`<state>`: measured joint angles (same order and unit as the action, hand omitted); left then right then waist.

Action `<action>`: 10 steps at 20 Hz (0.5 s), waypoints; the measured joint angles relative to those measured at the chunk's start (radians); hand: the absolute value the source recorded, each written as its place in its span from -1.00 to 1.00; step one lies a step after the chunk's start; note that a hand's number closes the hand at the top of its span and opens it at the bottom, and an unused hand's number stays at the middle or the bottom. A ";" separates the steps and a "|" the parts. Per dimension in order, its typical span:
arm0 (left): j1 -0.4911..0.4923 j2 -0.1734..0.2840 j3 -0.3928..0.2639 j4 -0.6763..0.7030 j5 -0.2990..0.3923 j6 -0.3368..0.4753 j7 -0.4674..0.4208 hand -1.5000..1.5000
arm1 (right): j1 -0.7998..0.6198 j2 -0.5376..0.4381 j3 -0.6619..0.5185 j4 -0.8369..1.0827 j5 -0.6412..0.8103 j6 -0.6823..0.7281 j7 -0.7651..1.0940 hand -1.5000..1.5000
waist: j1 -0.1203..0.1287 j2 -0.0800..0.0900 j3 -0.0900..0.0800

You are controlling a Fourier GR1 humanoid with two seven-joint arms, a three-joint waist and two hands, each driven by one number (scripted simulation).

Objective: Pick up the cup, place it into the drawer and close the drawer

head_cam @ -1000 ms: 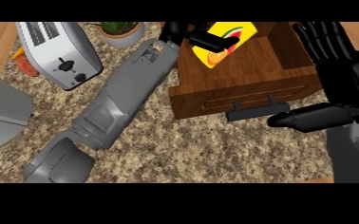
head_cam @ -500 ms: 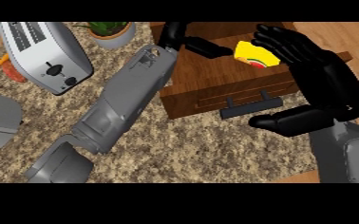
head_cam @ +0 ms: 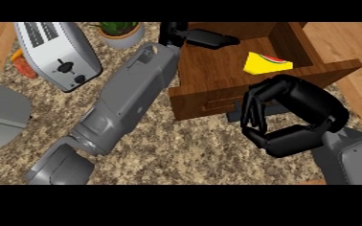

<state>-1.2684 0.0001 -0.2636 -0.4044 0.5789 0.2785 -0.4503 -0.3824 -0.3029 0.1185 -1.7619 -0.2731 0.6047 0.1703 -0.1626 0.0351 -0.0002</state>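
At the near edge of the speckled granite counter (head_cam: 191, 148), the robot's black right hand (head_cam: 290, 117) hangs with its fingers curled inward and nothing held in them, set right against the front of the open brown wooden drawer (head_cam: 205, 93), whose dark handle (head_cam: 237, 116) it partly hides. The drawer front lies directly ahead of this hand, so the closing push would run straight away from the robot, and the right hand looks the nearer one for it. Beyond the front panel, the yellow cup with a red and green mark (head_cam: 267, 63) lies inside the drawer, towards its right wall, apparently tipped on its side and touched by neither hand; the placing step appears done. The grey left forearm (head_cam: 130, 100) slants across the counter from the lower left, and the black left hand (head_cam: 201, 37) reaches over the drawer's far left corner, fingers stretched out straight and empty; it may have to clear before the drawer slides in. Well to the left stand a silver two-slot toaster (head_cam: 56, 52) and, farther back, a green plant in a grey pot (head_cam: 121, 32).
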 measured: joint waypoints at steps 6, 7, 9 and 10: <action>-0.002 0.000 0.011 0.020 0.046 0.022 -0.037 -1.00 | 0.037 -0.085 0.052 -0.025 0.213 0.014 0.000 -1.00 | 0.061 -0.014 0.001; -0.001 0.000 0.013 0.019 0.053 0.023 -0.040 -1.00 | 0.047 -0.088 0.068 -0.023 0.265 0.001 -0.008 -1.00 | 0.072 -0.016 0.001; 0.019 0.000 0.007 0.012 0.069 0.021 -0.055 -1.00 | 0.060 -0.083 0.097 0.010 0.362 -0.034 -0.035 -1.00 | 0.092 -0.018 0.001; 0.033 0.000 0.007 0.007 0.073 0.013 -0.072 -1.00 | 0.066 -0.075 0.116 0.037 0.411 -0.057 -0.048 -1.00 | 0.104 -0.019 0.001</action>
<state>-1.2353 0.0000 -0.2563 -0.3971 0.6520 0.2914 -0.5225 -0.3167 -0.3775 0.2342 -1.7254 0.1381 0.5479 0.1222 -0.0581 0.0165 0.0009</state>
